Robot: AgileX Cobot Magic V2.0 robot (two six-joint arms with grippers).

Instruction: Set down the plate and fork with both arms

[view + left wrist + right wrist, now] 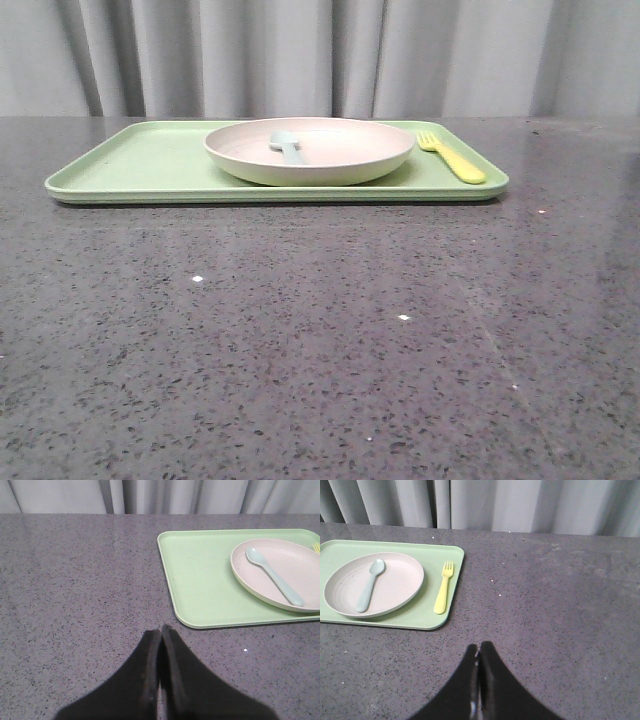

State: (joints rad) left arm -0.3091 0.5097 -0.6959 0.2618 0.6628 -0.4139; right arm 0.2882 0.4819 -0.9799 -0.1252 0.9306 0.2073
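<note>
Hiding behind plate (310, 150) rim: spoon (287, 146) handle.

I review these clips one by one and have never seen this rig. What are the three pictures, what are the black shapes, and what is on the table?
This is a robot with two arms, each ending in a two-fingered gripper. The front view looks forward over a dark speckled table; neither arm shows in it. The other two pictures come from cameras on the wrists, so the black wedges at their lower edges are the grippers themselves: the left gripper and the right gripper. Both have their fingers pressed together and hold nothing.

On the table lies a flat light-green tray. On it sits a shallow cream plate with a pale blue spoon lying inside. A small yellow fork lies on the tray beside the plate, on the robot's right.
</note>
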